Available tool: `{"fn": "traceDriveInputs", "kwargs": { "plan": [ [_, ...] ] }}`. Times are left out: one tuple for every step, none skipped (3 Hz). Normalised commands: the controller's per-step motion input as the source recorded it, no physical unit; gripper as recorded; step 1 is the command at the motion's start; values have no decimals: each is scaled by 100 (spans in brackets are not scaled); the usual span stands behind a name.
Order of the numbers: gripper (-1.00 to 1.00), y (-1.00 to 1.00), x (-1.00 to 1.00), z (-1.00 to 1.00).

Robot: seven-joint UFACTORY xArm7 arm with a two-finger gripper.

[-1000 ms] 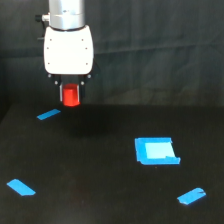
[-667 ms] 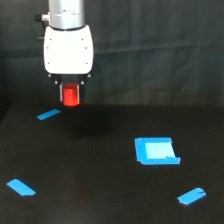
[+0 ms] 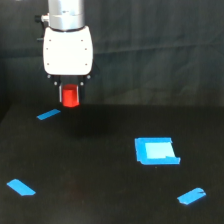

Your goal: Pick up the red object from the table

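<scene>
The red object (image 3: 70, 96) is a small red-orange block hanging under the white body of my gripper (image 3: 70, 98) at the upper left of the exterior view. Dark fingers (image 3: 61, 93) flank it on both sides, shut on it. It is lifted off the black table (image 3: 100, 170), with a faint shadow on the surface below it.
A blue square patch (image 3: 156, 150) lies right of centre. Blue tape strips lie below the gripper (image 3: 48, 114), at the near left (image 3: 21, 187) and at the near right (image 3: 191, 196). A dark curtain (image 3: 160, 50) hangs behind.
The gripper and the red object are at about the same height in the view as a second ago. Nothing on the table has moved.
</scene>
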Motion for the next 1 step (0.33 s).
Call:
{"fn": "traceDriveInputs", "kwargs": {
  "plan": [
    [-88,-6,5,-1]
  ]
}}
